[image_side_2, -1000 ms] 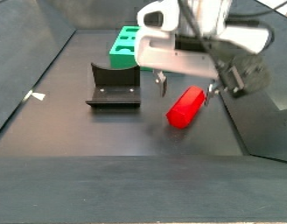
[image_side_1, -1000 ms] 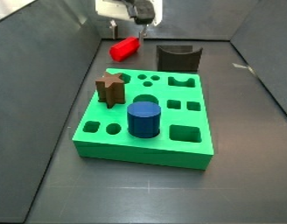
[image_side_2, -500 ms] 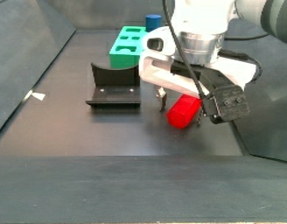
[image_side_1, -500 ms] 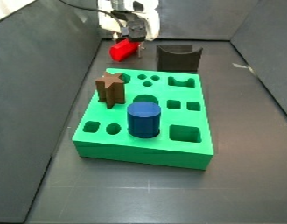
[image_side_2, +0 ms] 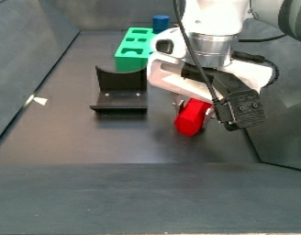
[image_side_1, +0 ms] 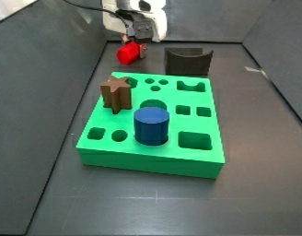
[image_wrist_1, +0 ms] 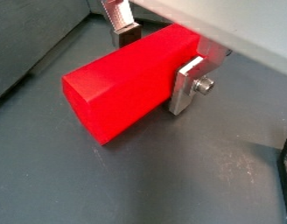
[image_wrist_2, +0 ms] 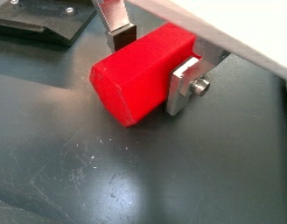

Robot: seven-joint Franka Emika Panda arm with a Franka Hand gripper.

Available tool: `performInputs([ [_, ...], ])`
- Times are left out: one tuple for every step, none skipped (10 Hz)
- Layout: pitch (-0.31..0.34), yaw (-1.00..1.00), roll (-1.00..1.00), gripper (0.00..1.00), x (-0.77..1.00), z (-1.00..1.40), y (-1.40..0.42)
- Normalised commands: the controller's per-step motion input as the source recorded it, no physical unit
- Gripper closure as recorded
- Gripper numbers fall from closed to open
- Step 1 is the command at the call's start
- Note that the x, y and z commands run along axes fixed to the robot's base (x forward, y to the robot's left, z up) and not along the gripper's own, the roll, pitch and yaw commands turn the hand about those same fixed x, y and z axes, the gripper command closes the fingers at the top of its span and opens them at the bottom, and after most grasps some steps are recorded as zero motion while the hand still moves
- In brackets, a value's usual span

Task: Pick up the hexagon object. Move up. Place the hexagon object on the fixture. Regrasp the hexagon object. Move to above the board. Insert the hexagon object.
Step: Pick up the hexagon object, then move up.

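The hexagon object (image_wrist_1: 120,89), a bright red prism, lies on the dark floor in both wrist views, and its end face (image_wrist_2: 125,87) points toward the camera. My gripper (image_wrist_1: 157,68) is down around it, one silver finger (image_wrist_1: 188,80) pressed on one flank and the other dark pad (image_wrist_2: 120,40) against the opposite flank, so it is shut on the piece. In both side views the gripper (image_side_2: 194,108) stands low over the red piece (image_side_1: 129,53), beside the fixture (image_side_1: 187,61). The green board (image_side_1: 129,155) lies nearer the camera.
A brown star block (image_side_1: 115,92) and a blue cylinder (image_side_1: 151,124) stand in the board. The fixture (image_side_2: 118,90) sits beside the gripper. Dark walls enclose the floor on both sides.
The gripper came down from above the red piece to around it, and the fingers closed onto its flanks. The piece shifted slightly; board and fixture did not move.
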Motion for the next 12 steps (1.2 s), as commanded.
performInputs([
  [0.000,0.00,0.00,1.00,0.00,0.00,0.00],
  [0.000,0.00,0.00,1.00,0.00,0.00,0.00],
  [0.000,0.00,0.00,1.00,0.00,0.00,0.00],
  [0.000,0.00,0.00,1.00,0.00,0.00,0.00],
  [0.000,0.00,0.00,1.00,0.00,0.00,0.00],
  [0.000,0.00,0.00,1.00,0.00,0.00,0.00],
  [0.000,0.00,0.00,1.00,0.00,0.00,0.00],
  [0.000,0.00,0.00,1.00,0.00,0.83,0.00],
  [-0.031,-0.01,0.02,1.00,0.06,0.87,0.08],
  [0.009,-0.02,0.01,1.00,0.02,0.76,0.07],
  [0.029,-0.02,0.01,1.00,0.01,0.63,0.04],
  [0.039,-0.02,0.01,1.00,-0.01,0.44,0.02],
])
